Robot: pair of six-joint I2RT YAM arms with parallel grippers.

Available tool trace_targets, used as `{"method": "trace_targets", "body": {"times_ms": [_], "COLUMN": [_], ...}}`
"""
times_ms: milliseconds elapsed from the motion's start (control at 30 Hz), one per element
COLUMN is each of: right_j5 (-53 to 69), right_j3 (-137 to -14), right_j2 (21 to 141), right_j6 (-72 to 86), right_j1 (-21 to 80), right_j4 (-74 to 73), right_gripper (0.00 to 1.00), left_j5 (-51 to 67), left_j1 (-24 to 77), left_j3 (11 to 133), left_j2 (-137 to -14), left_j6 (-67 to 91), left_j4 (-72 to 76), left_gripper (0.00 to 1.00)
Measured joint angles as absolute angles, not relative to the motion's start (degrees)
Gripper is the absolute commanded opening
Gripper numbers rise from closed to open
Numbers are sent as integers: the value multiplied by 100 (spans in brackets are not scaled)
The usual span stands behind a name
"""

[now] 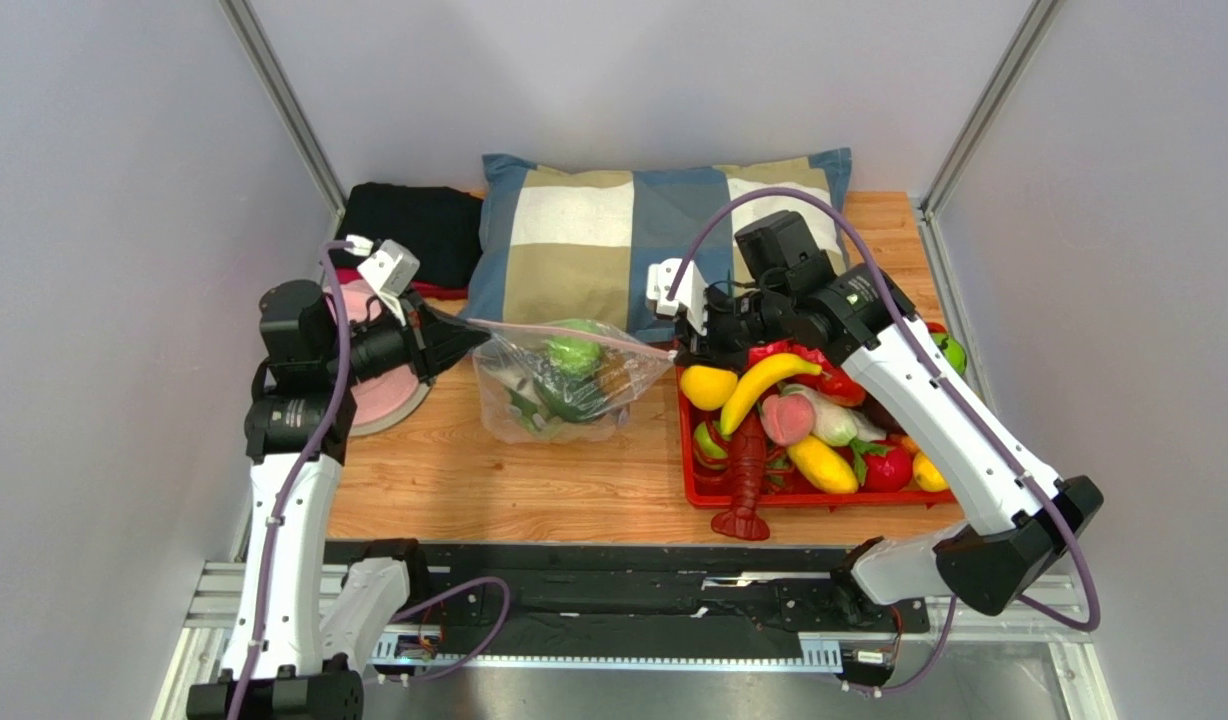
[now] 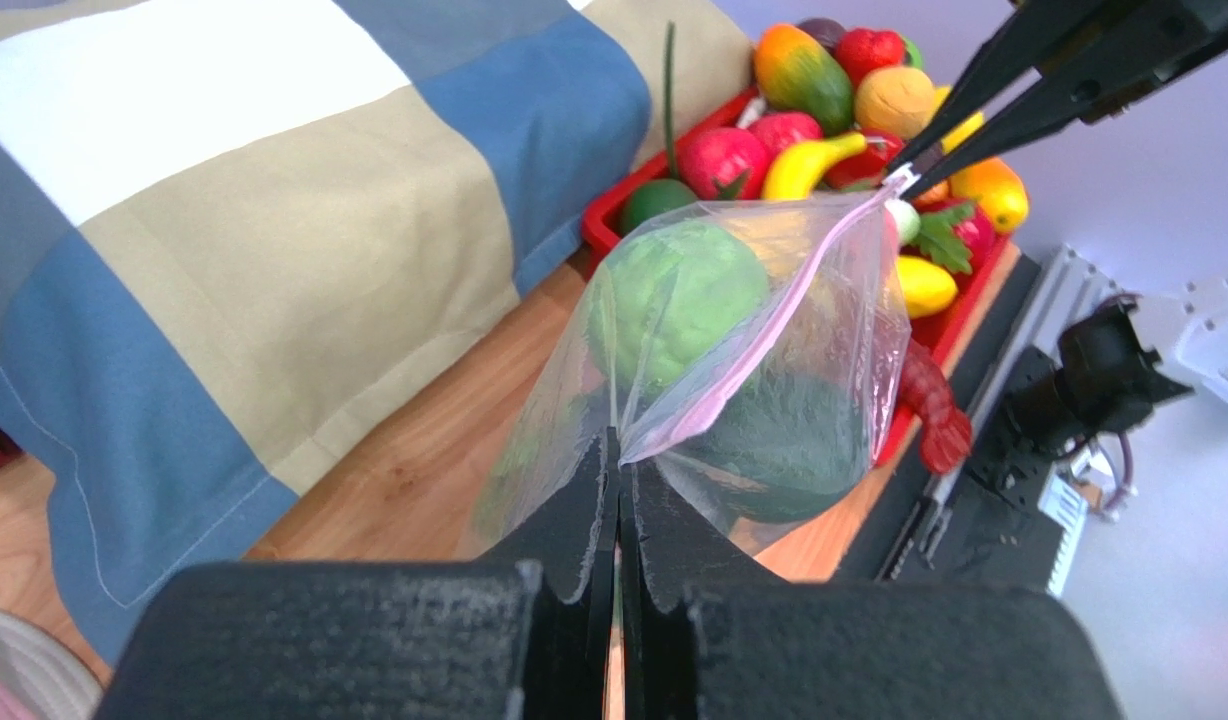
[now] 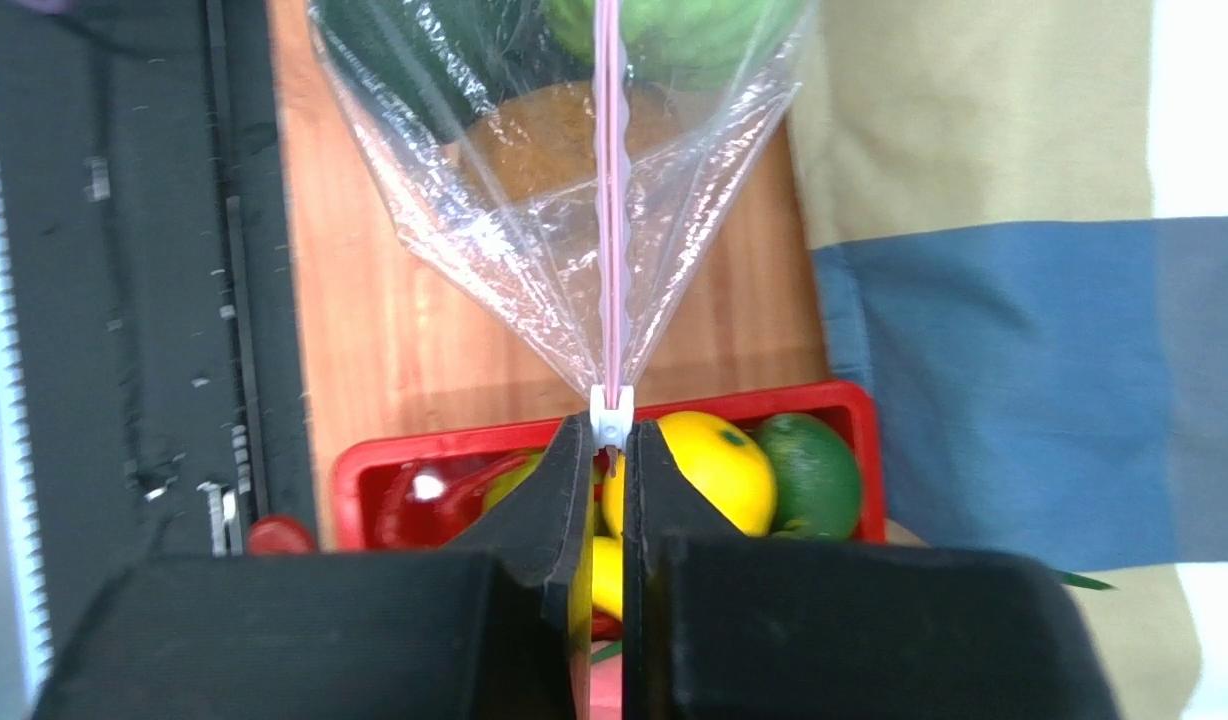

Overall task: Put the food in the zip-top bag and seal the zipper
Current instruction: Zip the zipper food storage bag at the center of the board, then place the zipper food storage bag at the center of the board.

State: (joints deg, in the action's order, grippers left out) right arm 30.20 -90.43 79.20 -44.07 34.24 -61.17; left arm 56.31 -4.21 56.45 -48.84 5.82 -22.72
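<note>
From above, the bag (image 1: 533,402) hangs over the counter (image 1: 470,480) between pillow (image 1: 635,225) and tray (image 1: 876,498), its zipper (image 1: 553,332) pulled taut between both arms.

Left wrist view: the left end effector (image 2: 620,450) pinches one zipper end; lettuce (image 2: 673,300) and avocado (image 2: 778,443) lie inside the bag.

Right wrist view: the right end effector (image 3: 613,435) clamps the other end, above the tray.

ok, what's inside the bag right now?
Lettuce and a dark avocado beside it show through the bag. Anything under those two is covered; crinkled plastic blurs the rest.
</note>
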Motion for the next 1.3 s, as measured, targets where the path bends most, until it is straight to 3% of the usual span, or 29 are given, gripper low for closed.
{"method": "trace_targets", "body": {"times_ms": [367, 767, 867, 900, 967, 1000, 1067, 1133, 1167, 1200, 1233, 1300], "right_j5": [3120, 2408, 2189, 2121, 2014, 1973, 1905, 1900, 1903, 1914, 1918, 1962], "right_j3": [-9198, -9268, -9297, -9321, -9378, -9424, -9529, -9598, -9631, -9655, -9664, -9671], "right_j2": [7712, 9111, 9461, 9561, 9725, 9773, 9826, 9821, 9813, 9789, 9751, 9625], "right_j6": [-4156, -4010, -3918, -3885, -3815, -3774, -3686, -3568, -3503, -3420, -3317, -3079], "right_j1": [3826, 3564, 3463, 3433, 3385, 3367, 3341, 3323, 3319, 3315, 3315, 3315], "right_j4": [-6674, -5850, -5592, -5511, -5384, -5367, -5345, -5321, -5280, -5247, -5227, -5194], "right_gripper": [0, 0, 0, 0, 9, 15, 43, 64, 69, 73, 83, 85], "left_j5": [5736, 4748, 4530, 4464, 4379, 4320, 4241, 4198, 4191, 4191, 4191, 4182], "left_j1": [-491, -298, -220, -193, -163, -152, -152, -156, -158, -158, -158, -158], "left_j3": [6018, 6007, 6007, 6007, 6034, 6097, 6309, 6567, 6652, 6718, 6744, 6755], "left_j2": [-4471, -7089, -7430, -7494, -7581, -7636, -7765, -7832, -7824, -7780, -7719, -7474], "left_j6": [-80, 150, 252, 276, 316, 333, 318, 296, 272, 231, 172, 163], "left_j4": [-3505, -2814, -2578, -2502, -2416, -2412, -2423, -2469, -2491, -2521, -2554, -2722], "left_gripper": [0, 0, 5, 11, 22, 34, 44, 67, 89, 99, 99, 99]}}
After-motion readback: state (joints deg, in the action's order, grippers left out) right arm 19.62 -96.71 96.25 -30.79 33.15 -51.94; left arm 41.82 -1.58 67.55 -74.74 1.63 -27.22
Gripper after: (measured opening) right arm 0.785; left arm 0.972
